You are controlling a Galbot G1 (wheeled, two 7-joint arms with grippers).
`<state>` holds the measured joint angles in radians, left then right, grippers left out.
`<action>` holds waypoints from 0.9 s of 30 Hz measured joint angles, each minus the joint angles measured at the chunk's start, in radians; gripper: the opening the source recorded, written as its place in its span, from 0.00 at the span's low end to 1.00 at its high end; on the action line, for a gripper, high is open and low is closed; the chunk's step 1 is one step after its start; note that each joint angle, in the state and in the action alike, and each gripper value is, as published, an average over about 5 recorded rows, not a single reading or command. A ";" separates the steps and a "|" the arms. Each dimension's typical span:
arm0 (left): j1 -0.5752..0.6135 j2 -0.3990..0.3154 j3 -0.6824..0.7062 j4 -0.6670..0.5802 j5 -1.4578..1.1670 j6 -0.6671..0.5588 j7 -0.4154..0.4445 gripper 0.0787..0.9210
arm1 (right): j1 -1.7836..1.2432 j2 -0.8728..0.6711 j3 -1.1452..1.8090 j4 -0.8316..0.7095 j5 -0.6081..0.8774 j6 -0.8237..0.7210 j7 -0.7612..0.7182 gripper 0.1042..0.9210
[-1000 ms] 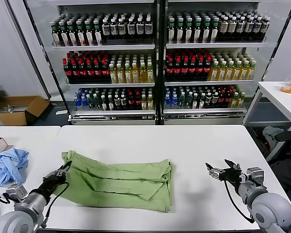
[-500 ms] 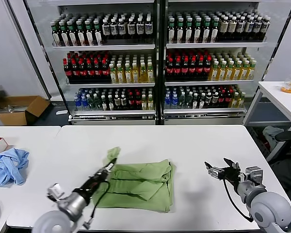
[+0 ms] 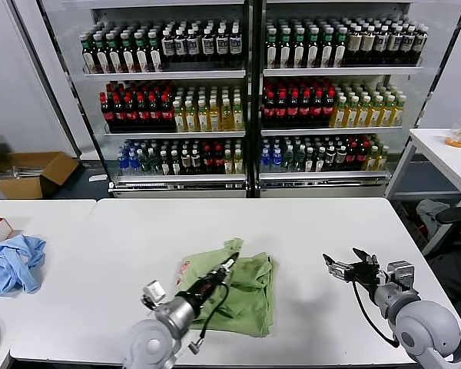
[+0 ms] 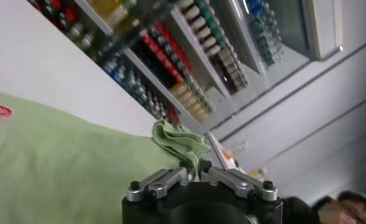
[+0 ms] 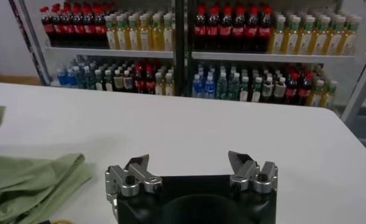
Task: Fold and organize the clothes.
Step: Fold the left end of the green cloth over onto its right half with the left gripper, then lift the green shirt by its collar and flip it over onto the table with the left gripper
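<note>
A: Item one, the green polo shirt [image 3: 230, 286]. Location and condition?

B: On the white worktop [image 3: 307, 223], near its front edge, towards the middle. Bunched into a compact, several-layered bundle; a patch of the red print faces up on its left side. One corner is lifted over the bundle by the left tool [image 3: 229, 264], whose fingers sit nearly together, pinching that cloth.

A: Progress?

B: Judged partway. The fold in hand is not laid down; edges are uneven, so squaring and tidying remain.

A: Item two, the right tool [image 3: 346, 269]?

B: Jaws spread wide, holding nothing, low over the worktop, apart from the shirt's right edge.

A: Room to move?

B: Bare worktop behind and to the right. The front edge is close. A light blue garment [image 3: 12, 262] lies well off to the left.
</note>
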<state>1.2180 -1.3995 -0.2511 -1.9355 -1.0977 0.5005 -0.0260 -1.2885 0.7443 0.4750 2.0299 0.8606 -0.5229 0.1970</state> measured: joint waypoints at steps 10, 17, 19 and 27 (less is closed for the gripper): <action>-0.014 0.014 0.076 0.005 0.055 0.004 0.018 0.48 | 0.013 -0.005 -0.005 -0.018 0.000 0.002 -0.003 0.88; 0.017 0.044 0.029 -0.026 0.124 -0.022 -0.005 0.70 | 0.024 0.006 -0.015 -0.030 -0.004 0.004 -0.004 0.88; 0.033 0.055 0.001 -0.031 0.156 -0.035 -0.017 0.79 | 0.027 0.010 -0.019 -0.033 -0.007 0.004 -0.004 0.88; 0.107 0.105 -0.119 -0.029 0.269 -0.073 -0.063 0.88 | 0.034 0.025 -0.026 -0.041 -0.016 0.005 -0.005 0.88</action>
<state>1.3246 -1.2950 -0.3696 -1.9644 -0.8285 0.4275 -0.0894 -1.2545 0.7690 0.4494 1.9891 0.8447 -0.5182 0.1918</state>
